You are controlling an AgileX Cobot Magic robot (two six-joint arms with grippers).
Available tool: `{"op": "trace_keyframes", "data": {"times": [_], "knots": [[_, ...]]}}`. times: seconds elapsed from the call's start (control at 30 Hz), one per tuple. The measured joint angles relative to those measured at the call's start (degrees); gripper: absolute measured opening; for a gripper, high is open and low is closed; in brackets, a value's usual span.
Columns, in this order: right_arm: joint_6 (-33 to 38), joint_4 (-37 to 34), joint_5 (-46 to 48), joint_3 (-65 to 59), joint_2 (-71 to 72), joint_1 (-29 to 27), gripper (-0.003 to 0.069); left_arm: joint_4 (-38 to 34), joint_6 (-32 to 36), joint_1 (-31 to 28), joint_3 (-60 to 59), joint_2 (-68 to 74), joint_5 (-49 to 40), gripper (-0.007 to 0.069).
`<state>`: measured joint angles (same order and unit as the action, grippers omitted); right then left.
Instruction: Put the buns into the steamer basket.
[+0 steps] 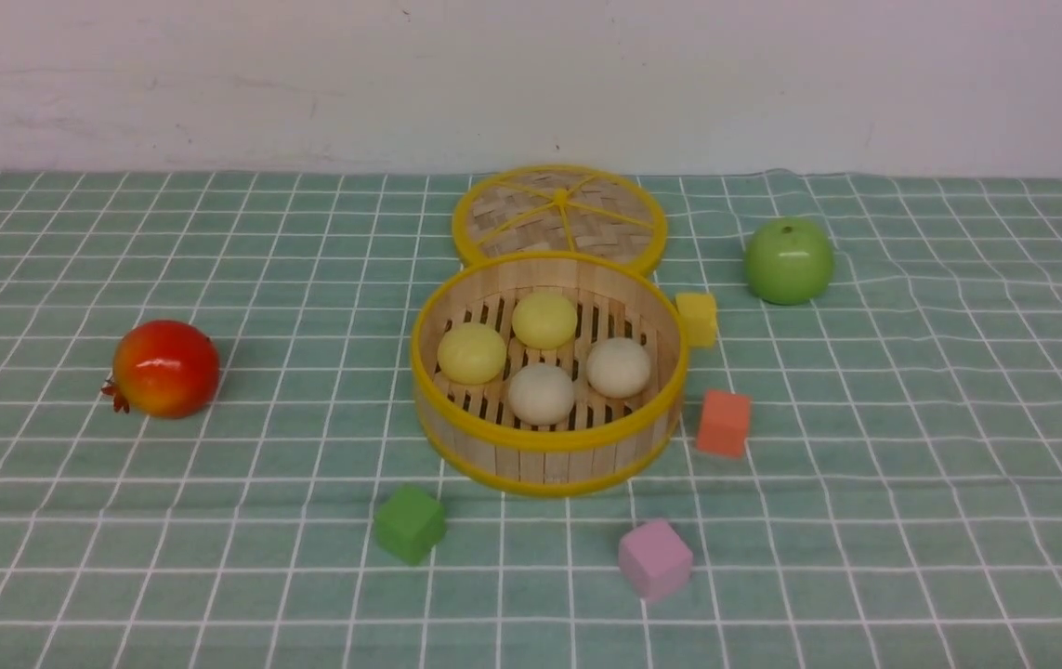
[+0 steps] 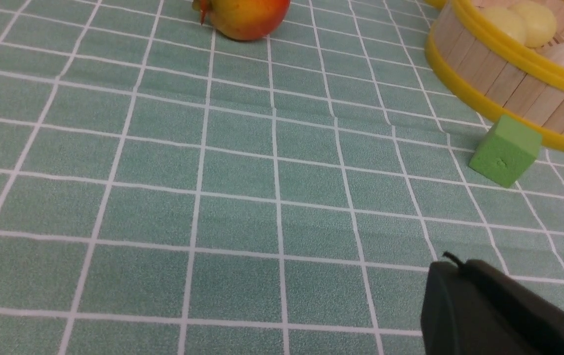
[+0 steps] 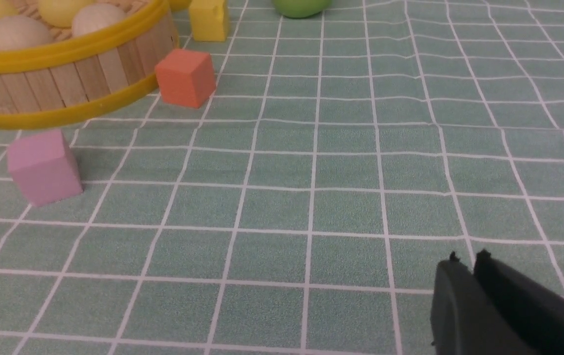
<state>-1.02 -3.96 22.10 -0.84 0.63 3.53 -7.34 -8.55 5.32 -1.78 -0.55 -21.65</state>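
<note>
The steamer basket (image 1: pixel 549 455) stands in the middle of the cloth. Inside lie two pale yellow buns (image 1: pixel 472 353) (image 1: pixel 544 320) and two off-white buns (image 1: pixel 541 393) (image 1: pixel 619 367). The basket also shows in the left wrist view (image 2: pixel 489 74) and the right wrist view (image 3: pixel 64 74), with buns inside. My left gripper (image 2: pixel 452 264) is shut and empty, low over bare cloth, well away from the basket. My right gripper (image 3: pixel 467 259) is shut and empty over bare cloth on the other side. Neither gripper shows in the front view.
The woven lid (image 1: pixel 559 216) lies flat behind the basket. A pomegranate (image 1: pixel 165 368) sits at the left, a green apple (image 1: pixel 788 261) at the back right. Yellow (image 1: pixel 698 319), orange (image 1: pixel 724 423), pink (image 1: pixel 654 558) and green (image 1: pixel 410 524) cubes ring the basket.
</note>
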Motion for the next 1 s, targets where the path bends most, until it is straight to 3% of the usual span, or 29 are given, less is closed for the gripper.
{"op": "trace_keyframes", "data": {"times": [1.0], "knots": [[0.0,0.0,0.0,0.0,0.0,0.0,0.0090,-0.1,0.0,0.0,0.0,0.0,0.0,-0.0010]]}}
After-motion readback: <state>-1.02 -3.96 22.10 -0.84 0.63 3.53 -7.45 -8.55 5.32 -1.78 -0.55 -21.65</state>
